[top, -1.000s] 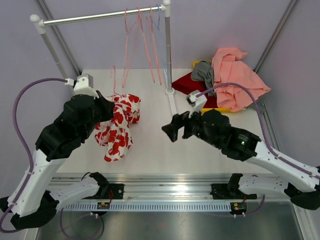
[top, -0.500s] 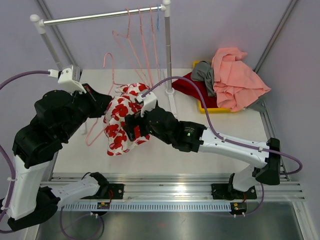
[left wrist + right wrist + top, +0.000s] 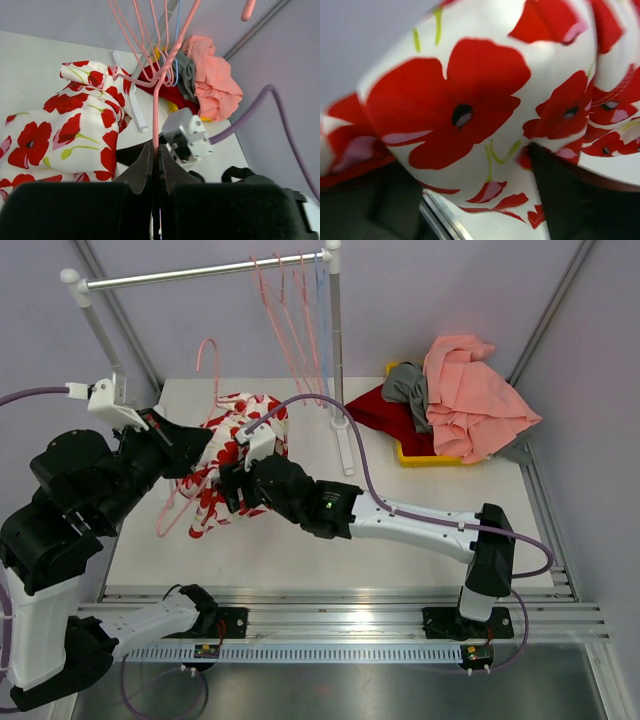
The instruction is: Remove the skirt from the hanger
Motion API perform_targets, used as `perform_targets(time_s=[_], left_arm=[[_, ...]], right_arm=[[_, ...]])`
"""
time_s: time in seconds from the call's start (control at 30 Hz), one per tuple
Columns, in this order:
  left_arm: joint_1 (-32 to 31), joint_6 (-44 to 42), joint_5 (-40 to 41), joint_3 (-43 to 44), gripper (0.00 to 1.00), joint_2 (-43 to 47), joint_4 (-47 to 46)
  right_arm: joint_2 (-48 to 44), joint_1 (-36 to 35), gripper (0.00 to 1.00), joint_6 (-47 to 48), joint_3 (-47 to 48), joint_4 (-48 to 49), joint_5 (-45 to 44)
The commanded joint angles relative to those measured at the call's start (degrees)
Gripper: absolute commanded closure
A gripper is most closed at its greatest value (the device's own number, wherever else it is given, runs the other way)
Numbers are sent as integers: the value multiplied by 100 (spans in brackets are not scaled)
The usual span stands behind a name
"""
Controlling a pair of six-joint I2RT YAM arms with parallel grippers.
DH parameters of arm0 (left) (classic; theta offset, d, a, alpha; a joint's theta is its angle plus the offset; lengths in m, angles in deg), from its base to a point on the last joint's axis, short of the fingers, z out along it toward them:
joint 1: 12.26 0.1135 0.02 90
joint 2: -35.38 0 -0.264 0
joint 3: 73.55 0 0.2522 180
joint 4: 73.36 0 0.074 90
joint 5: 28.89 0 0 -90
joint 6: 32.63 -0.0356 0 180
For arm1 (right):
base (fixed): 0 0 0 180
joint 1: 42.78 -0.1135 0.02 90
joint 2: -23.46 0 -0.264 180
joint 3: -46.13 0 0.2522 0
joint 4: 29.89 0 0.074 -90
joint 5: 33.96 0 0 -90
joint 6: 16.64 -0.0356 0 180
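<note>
The skirt (image 3: 236, 416), white with red poppies, hangs bunched from a pink wire hanger (image 3: 207, 352) over the table's left part. My left gripper (image 3: 193, 447) is shut on the hanger's wire and holds it up; in the left wrist view the jaws (image 3: 156, 162) pinch the pink wire (image 3: 161, 95), with the skirt (image 3: 75, 135) to the left. My right gripper (image 3: 229, 488) reaches across and presses into the skirt from the right. In the right wrist view the fingers (image 3: 570, 195) stand wide apart, with the skirt fabric (image 3: 470, 100) bulging between them.
A clothes rail (image 3: 200, 275) on posts (image 3: 336, 350) spans the back, with several spare hangers (image 3: 290, 310). A yellow tray (image 3: 430, 456) at the back right holds pink (image 3: 470, 390), grey and red (image 3: 372, 406) clothes. The table's near edge is a metal rail.
My right arm has swung far left, from mid-table onto the skirt. My left arm has drawn back and up to the left, lifting hanger and skirt off the table.
</note>
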Motion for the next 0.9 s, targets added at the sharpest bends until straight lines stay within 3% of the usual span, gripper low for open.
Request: perform_targets(time_s=[0.0,0.07,0.13,0.3,0.47,0.53,0.67,0.73,0.87], left_arm=[[-20,-116,-137,379,100,170,-618],[-20,-108,-67,380,100,266,-635],[-20,-143,90,371,100,319,-644],[-20,-441,714,414,100,285,-486],[-20,-880,1558,818,100,47,-372],[-20,-995,1751,924,100,-75,-380],[-20,-1258,2024,1117,100,-243,-354],[-20,-1338,2182,1153,100,-287,-319],[-20,-1461,2271,1267,100,-392,-126]], right_arm=[[35,-92,31,-123,-28,393,125],[-9,-92,71,-52,-98,401,125],[-88,-92,100,-8,-177,323,73],[-913,-109,100,27,-879,41,-392],[-2772,-206,100,-446,-2917,-432,-1499],[-3329,-206,100,-893,-3610,-1070,-1981],[-4795,-215,100,-1528,-4036,-2329,-2712],[-5184,-215,100,-1904,-4045,-3126,-3211],[-5958,-215,100,-1986,-3904,-3800,-3767]])
